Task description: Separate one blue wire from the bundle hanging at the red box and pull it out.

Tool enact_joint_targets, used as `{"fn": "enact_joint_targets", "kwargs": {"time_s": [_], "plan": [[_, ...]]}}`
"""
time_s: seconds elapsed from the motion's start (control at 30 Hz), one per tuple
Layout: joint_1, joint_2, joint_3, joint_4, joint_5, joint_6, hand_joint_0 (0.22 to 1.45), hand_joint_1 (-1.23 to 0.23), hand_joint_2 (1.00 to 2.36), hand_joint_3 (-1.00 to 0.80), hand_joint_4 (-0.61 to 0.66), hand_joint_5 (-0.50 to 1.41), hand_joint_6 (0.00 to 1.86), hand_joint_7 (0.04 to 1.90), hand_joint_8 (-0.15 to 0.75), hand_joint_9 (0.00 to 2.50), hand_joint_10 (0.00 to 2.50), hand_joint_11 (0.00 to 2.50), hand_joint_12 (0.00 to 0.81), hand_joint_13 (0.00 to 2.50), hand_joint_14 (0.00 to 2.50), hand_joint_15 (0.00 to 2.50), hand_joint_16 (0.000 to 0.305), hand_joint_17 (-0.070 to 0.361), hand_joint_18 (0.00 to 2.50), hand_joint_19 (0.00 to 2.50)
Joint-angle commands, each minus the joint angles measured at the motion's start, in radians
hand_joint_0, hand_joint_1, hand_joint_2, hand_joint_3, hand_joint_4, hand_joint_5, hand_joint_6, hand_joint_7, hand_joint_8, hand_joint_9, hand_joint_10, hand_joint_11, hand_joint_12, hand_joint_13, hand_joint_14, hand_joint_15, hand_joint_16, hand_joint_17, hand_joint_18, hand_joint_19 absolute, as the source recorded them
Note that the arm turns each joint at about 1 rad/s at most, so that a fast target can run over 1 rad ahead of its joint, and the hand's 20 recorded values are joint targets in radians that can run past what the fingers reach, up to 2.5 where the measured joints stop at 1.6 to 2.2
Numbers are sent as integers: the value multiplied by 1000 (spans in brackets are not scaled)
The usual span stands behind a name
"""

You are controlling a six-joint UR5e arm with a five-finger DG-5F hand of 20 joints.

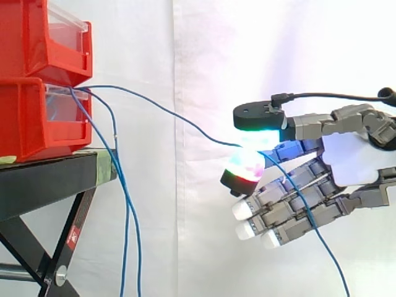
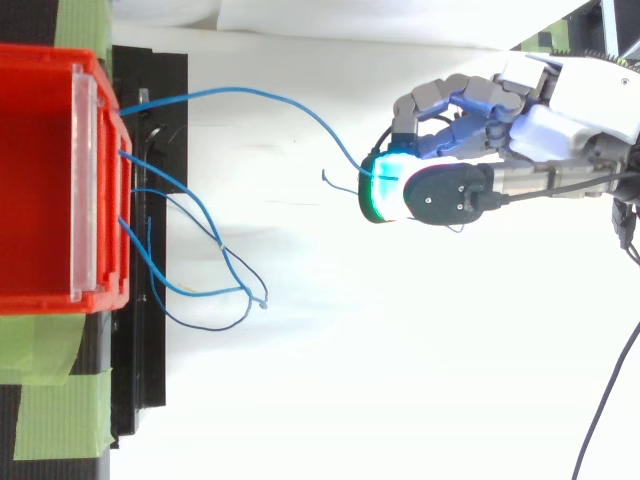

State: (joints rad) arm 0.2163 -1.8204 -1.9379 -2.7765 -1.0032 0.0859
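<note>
Blue wire (image 1: 162,106) (image 2: 250,91): it leaves the front of the lower red bin (image 1: 25,117) and runs right in a shallow arch through open air to the hand. Past the pinch it slopes down across the fingers to the lower right edge of the side view.
Hold on the wire: it is pinched between a cyan-glowing pad above and a pad (image 1: 246,166) glowing magenta and green below.
Hand (image 1: 346,162) (image 2: 520,120): it is well to the right of the bins, at about the height of the lower bin. The other fingers are loosely bent below the pinch, white tips pointing left, with nothing in them.
Bundle (image 1: 127,204): the other blue wires come from the same bin front and hang down just right of the stand's edge. From above they make loose loops (image 2: 245,290) near the bin, apart from the pinched wire.
Bins: two red bins are stacked, the upper red bin (image 1: 37,37) on the lower, each with a clear front panel.
Stand (image 1: 43,179): black, carrying the bins at the left, with green tape (image 2: 50,400) on it.
Background: a white curtain (image 1: 185,49) behind everything.
</note>
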Motion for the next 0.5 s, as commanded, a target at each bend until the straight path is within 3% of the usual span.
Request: {"fn": "enact_joint_targets", "kwargs": {"time_s": [0.0,0.47], "plan": [[0,0,1,0,0,0,607,-824,1021,-34,-109,-124,864,1176,318,826,16,540,440,555,14,344,57,127,516,268],[0,0,-1,0,0,0,605,-818,1021,-38,-116,-125,864,1173,321,829,14,536,444,574,13,362,56,127,548,316]]}}
